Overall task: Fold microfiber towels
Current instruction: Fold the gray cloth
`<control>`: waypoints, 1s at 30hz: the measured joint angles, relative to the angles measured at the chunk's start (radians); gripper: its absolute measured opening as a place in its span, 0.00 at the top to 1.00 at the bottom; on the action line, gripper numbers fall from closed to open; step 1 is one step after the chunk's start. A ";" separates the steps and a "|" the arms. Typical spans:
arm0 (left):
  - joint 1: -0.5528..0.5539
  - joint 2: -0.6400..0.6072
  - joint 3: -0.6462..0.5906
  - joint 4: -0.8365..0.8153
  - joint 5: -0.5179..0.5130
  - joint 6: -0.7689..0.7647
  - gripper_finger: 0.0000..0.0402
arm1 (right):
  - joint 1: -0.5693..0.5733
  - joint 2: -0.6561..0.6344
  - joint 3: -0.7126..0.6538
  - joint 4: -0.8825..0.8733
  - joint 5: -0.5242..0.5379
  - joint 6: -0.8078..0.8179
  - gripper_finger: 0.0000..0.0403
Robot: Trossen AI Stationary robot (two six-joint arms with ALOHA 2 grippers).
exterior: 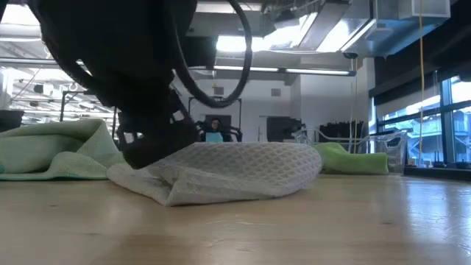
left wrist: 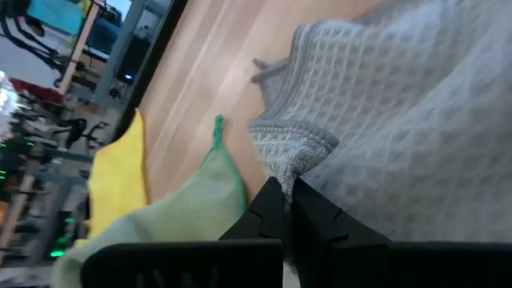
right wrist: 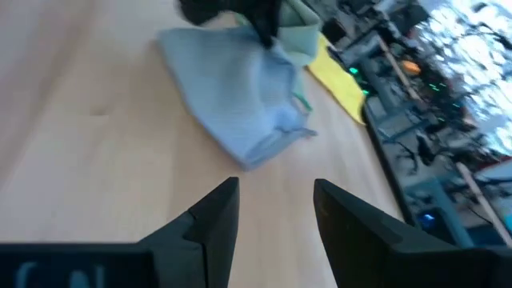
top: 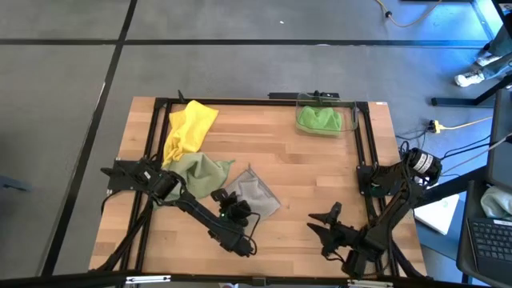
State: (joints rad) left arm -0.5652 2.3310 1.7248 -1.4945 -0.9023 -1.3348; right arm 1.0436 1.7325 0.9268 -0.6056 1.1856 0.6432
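Four microfiber towels lay on the wooden table (top: 304,172), and the grey-beige towel (top: 254,194) near its middle served as the landmark. Left of it, the yellow towel (top: 188,128) sprawled toward the far left corner. The pale olive-green towel (top: 200,172) lay between the yellow one and the grey-beige one, touching the latter's left edge.

The left gripper (top: 230,210) sat at the grey-beige towel's near left corner. In the left wrist view its fingers (left wrist: 272,210) stood together, clamped on a bunched fold of the waffle-textured cloth (left wrist: 400,120). In the low view the dark gripper (exterior: 151,143) held up a fold of the towel's left end, which lay humped and rumpled (exterior: 228,171).

Right of the grey-beige towel and apart from it, the right gripper (top: 328,220) hovered over bare wood. Its fingers (right wrist: 216,212) were spread apart and held nothing, pointing at the towel (right wrist: 240,88).

Farther right and toward the table's far edge, the bright green towel (top: 320,120) lay inside the clear bin (top: 350,112).

The left gripper hid the towel corner it pinched, so how much cloth sat between the fingers could not be told.
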 joint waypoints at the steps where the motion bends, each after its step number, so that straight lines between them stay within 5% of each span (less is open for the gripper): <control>1: -0.003 0.000 0.000 0.014 -0.013 -0.015 1.00 | -0.018 0.000 0.000 0.009 0.005 -0.020 0.59; 7: -0.013 0.000 0.000 0.100 -0.066 -0.020 1.00 | -0.170 0.000 0.000 0.056 -0.088 -0.064 0.59; 10: -0.015 0.000 0.000 0.099 -0.067 -0.019 1.00 | -0.268 0.000 0.000 0.136 -0.203 -0.239 0.59; 15: -0.022 0.000 0.000 0.097 -0.067 -0.020 1.00 | -0.437 -0.023 0.000 0.404 -0.603 -0.647 0.59; 18: -0.035 0.000 0.000 0.095 -0.071 -0.025 1.00 | -0.527 -0.052 0.000 0.447 -0.720 -0.806 0.59; 22: -0.053 0.000 0.000 0.093 -0.105 -0.054 1.00 | -0.679 -0.092 0.000 0.466 -0.837 -0.936 0.59; 30: -0.054 0.000 0.000 0.089 -0.178 -0.072 1.00 | -1.060 -0.068 0.022 0.641 -1.401 -1.070 0.59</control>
State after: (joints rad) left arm -0.6195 2.3310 1.7248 -1.4051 -1.0807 -1.4067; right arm -0.0161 1.6640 0.9485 0.0355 -0.2151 -0.4266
